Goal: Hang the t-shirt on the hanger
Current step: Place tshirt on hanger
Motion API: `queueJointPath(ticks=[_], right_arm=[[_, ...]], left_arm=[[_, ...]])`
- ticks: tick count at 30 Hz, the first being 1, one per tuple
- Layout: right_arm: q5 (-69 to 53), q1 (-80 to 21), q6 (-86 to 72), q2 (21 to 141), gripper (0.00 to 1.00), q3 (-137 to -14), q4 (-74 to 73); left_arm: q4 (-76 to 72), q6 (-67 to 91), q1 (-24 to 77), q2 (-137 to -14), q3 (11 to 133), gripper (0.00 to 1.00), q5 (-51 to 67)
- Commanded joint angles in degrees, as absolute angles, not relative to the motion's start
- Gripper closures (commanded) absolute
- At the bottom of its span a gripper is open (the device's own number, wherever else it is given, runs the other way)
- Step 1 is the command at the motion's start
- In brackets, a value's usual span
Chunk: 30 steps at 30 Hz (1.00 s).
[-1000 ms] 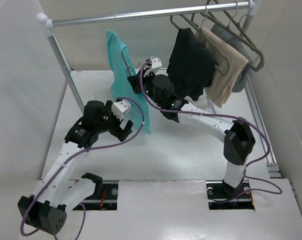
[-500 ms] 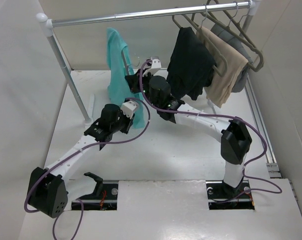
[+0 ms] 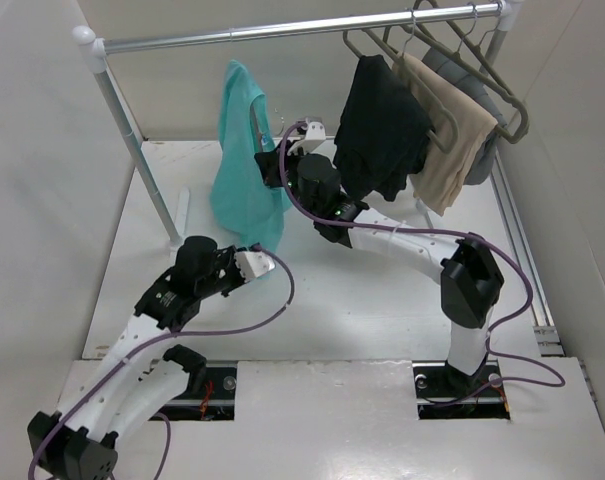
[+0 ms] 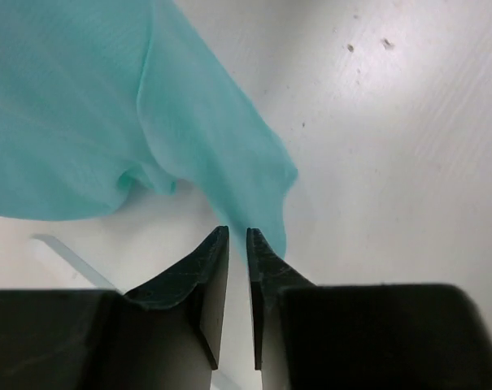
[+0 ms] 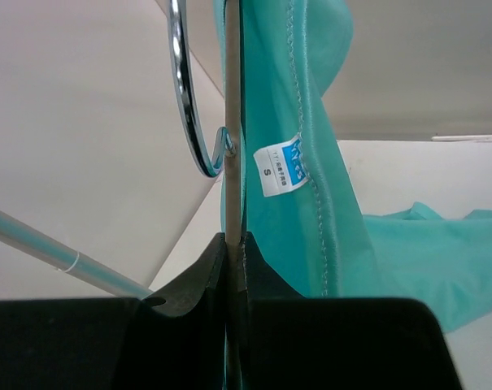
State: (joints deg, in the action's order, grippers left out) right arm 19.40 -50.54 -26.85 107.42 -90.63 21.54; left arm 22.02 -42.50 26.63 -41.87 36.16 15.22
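The teal t-shirt point(image 3: 240, 150) hangs in folds below the rail, its neck label point(image 5: 280, 169) next to the hanger's thin shaft point(image 5: 232, 122) and chrome hook point(image 5: 183, 106). My right gripper point(image 3: 272, 165) point(image 5: 236, 240) is shut on that shaft, with the collar cloth pressed against its right finger. My left gripper point(image 3: 265, 262) point(image 4: 237, 236) is well above the table at the shirt's lower edge. Its jaws stand almost together, and a corner of the shirt's lower edge point(image 4: 258, 203) runs down between the fingertips.
A metal rail point(image 3: 282, 30) on a white post point(image 3: 132, 140) spans the back. At its right end hang a black garment point(image 3: 382, 125), a beige garment point(image 3: 447, 130) and several grey hangers point(image 3: 487, 65), close to my right arm.
My left gripper went from wide open to almost together, reached in at the shirt's lower edge, then drew back down and to the near side. The shirt's lower part has spread wider to the left. My right arm barely moved.
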Motion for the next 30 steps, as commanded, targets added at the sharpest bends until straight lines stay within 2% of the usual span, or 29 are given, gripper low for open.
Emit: queueJointPath(ticks=[1,2,4,5,6,7,9,11,12,14,17,25,30], right_arm=[[20.8,-50.2,-27.8,107.7,1.0,-94.0,27.4],[20.8,-50.2,-27.8,107.7,1.0,-94.0,27.4],[20.8,-50.2,-27.8,107.7,1.0,-93.5,27.4],[20.8,-50.2,-27.8,107.7,1.0,-93.5,26.9],[20.8,-50.2,-27.8,107.7,1.0,-93.5,26.9],[20.8,-50.2,-27.8,107.7,1.0,-92.9,26.9],[20.8,-50.2,-27.8,107.7,1.0,-92.9,26.9],[20.8,-50.2,-27.8,107.7,1.0,-92.9,26.4],[20.8,-50.2,-27.8,107.7,1.0,-92.9,25.8],[20.8,-51.2,-27.8,107.7,1.0,-93.5,24.6],[21.4,-51.8,-28.3,108.2,1.0,-95.6,22.9],[21.4,-53.3,-31.1,108.8,1.0,-95.6,21.5],[18.1,-53.3,-34.3,108.8,1.0,-95.6,21.0]], left_arm=[[30.4,-58.1,27.0,-38.8,35.4,0.87,19.0],[30.4,-58.7,27.0,-38.8,35.4,0.93,19.8],[32.9,-60.1,27.0,-38.1,35.4,0.9,21.5],[33.5,-60.1,27.0,-38.1,35.4,0.82,23.4],[34.0,-60.7,27.0,-38.6,35.9,0.67,24.3],[34.0,-60.7,27.0,-39.4,35.9,0.38,25.2],[28.2,-54.1,27.0,-40.2,37.7,0.21,23.7],[16.5,-36.2,27.0,-42.2,40.1,0.11,18.9],[13.5,-30.4,27.0,-43.1,41.4,0.1,13.0],[10.3,-17.2,27.0,-46.1,45.0,0.03,8.6],[8.2,-10.8,27.0,-47.5,51.4,0.0,6.8],[8.7,-13.9,28.0,-54.4,54.2,0.0,2.7],[6.1,-21.0,29.9,-55.8,53.1,0.0,-1.8]])
